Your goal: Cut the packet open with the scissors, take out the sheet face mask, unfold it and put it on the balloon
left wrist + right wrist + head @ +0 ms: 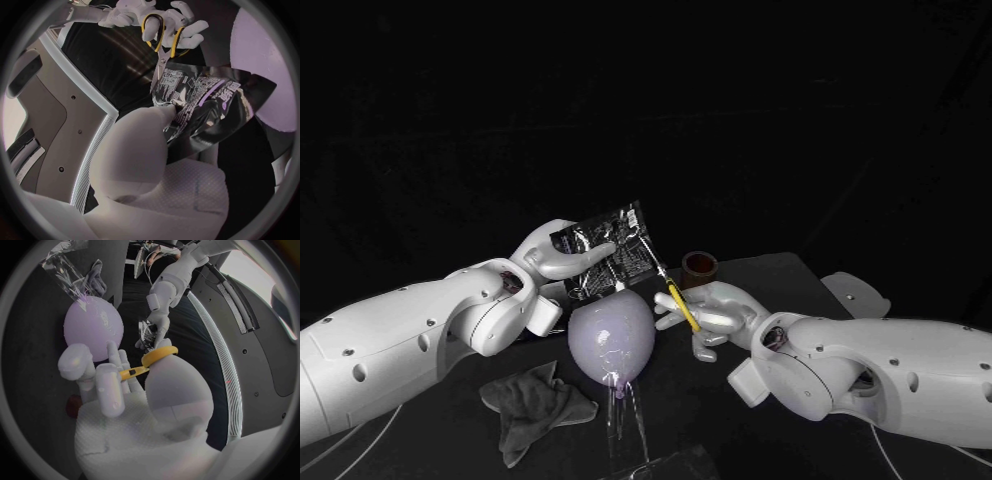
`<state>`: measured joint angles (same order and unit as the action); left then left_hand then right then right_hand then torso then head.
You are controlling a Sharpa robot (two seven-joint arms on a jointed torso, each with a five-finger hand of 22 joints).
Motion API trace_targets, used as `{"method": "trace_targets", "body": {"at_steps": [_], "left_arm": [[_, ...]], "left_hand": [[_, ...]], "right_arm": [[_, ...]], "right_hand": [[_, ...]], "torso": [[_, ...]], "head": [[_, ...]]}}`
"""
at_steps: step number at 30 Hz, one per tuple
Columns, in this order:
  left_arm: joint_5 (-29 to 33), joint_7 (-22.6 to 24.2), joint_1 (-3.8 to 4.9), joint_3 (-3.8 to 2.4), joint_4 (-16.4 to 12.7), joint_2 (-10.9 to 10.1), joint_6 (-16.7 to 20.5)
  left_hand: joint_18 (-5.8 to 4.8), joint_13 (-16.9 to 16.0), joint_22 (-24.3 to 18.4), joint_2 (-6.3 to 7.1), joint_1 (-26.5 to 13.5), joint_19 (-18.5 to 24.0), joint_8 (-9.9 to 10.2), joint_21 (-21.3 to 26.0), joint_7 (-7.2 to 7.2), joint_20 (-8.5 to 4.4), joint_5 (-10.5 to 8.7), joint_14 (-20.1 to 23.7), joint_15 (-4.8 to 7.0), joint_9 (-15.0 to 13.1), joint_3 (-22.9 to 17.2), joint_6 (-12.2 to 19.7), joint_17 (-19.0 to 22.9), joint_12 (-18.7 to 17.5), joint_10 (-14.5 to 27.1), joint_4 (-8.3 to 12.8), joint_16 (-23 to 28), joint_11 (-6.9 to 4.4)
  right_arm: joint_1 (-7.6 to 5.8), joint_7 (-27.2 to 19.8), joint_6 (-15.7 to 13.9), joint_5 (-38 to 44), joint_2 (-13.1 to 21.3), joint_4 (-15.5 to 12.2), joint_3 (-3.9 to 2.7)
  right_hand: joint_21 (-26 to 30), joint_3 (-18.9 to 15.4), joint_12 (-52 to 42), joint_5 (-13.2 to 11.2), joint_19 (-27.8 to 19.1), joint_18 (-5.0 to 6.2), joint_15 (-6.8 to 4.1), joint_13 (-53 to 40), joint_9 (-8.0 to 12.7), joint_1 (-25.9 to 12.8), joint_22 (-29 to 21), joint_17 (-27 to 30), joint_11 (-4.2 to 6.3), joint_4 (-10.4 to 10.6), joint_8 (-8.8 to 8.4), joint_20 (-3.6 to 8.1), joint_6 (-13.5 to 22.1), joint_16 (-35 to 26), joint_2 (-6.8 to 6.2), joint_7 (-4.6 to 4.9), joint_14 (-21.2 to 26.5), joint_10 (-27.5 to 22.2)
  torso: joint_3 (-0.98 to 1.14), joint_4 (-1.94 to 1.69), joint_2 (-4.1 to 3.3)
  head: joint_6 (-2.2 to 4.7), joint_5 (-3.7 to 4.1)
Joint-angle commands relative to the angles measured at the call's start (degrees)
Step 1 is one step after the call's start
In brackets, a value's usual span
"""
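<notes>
My left hand [564, 252] holds a dark printed packet [619, 236] upright above the table, pinching its left side; the packet [203, 102] shows crinkled in front of my left fingers [140, 142]. My right hand [708, 312] grips yellow-handled scissors [676, 303], blades pointing up at the packet's lower right edge. In the left wrist view the scissors [163, 45] meet the packet's corner. The right wrist view shows the yellow handles [150, 361] round my right hand [119, 390]. A pale lilac balloon [613, 340] stands below the packet, between both hands.
A crumpled grey cloth [535, 405] lies at the near left of the balloon. A small brown cup [700, 265] stands behind my right hand. Clear plastic [668, 466] lies at the table's near edge. The balloon [94, 327] is close beside my right fingers.
</notes>
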<state>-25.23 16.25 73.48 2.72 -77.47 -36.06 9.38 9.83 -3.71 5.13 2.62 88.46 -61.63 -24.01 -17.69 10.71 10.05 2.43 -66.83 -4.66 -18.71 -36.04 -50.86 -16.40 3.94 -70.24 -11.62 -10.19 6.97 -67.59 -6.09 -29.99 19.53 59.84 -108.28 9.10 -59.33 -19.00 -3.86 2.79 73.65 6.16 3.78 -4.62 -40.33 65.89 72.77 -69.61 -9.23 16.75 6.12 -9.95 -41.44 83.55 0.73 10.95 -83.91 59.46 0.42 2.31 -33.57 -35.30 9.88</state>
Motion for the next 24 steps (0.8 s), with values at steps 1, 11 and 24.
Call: {"method": "trace_targets", "body": {"at_steps": [1,11,24], "left_arm": [[-1.19,-0.16,0.00,-0.03,-0.22,-0.02,-0.56],[-2.17,-0.07,0.00,-0.03,-0.61,-0.13,-0.50],[-2.28,0.18,0.00,-0.03,-0.51,-0.26,-0.15]], "left_hand": [[0.67,-0.03,-0.08,-0.28,0.08,-0.43,-0.40,-0.14,0.07,-0.13,0.39,-0.17,0.16,-1.99,0.02,-0.43,-0.07,-0.23,-0.40,0.45,-0.02,0.16],[0.67,-0.03,-0.08,-0.28,0.08,-0.43,-0.40,-0.14,0.07,-0.13,0.39,-0.17,0.16,-1.99,0.02,-0.43,-0.07,-0.23,-0.40,0.45,-0.02,0.16],[0.66,-0.03,-0.08,-0.25,0.05,-0.46,-0.42,-0.17,0.06,-0.15,0.39,-0.20,0.17,-2.05,-0.02,-0.45,-0.09,-0.23,-0.43,0.54,-0.01,0.14]], "right_arm": [[-0.08,-0.77,0.36,0.65,-0.16,0.16,-0.12],[-0.07,-0.86,-1.39,-0.17,-0.57,0.50,-0.13],[-0.07,1.17,-2.78,0.88,0.09,0.78,-0.13]], "right_hand": [[0.18,0.52,-0.33,-0.01,-0.32,0.76,0.41,0.10,0.05,-0.11,0.04,-0.12,0.00,-0.01,-0.15,0.12,0.37,-0.21,-0.29,2.68,-1.16,-0.14],[-4.87,0.52,-4.15,-0.01,2.76,-0.19,-1.25,-0.91,-0.85,1.72,2.58,-3.12,2.13,-0.64,2.68,1.36,-3.91,1.05,1.74,0.54,-2.31,6.86],[-9.96,-3.71,-11.59,-0.02,5.56,-1.28,-5.14,-8.42,-4.16,5.00,5.48,-5.97,6.52,-0.74,7.67,5.10,-10.67,2.12,4.98,-3.78,-3.26,17.55]], "torso": [[-0.01,-0.04,-0.03],[-0.04,-0.03,-0.01],[-0.07,0.01,-0.01]], "head": [[-0.03,0.11],[-0.28,0.15],[-0.86,0.08]]}}
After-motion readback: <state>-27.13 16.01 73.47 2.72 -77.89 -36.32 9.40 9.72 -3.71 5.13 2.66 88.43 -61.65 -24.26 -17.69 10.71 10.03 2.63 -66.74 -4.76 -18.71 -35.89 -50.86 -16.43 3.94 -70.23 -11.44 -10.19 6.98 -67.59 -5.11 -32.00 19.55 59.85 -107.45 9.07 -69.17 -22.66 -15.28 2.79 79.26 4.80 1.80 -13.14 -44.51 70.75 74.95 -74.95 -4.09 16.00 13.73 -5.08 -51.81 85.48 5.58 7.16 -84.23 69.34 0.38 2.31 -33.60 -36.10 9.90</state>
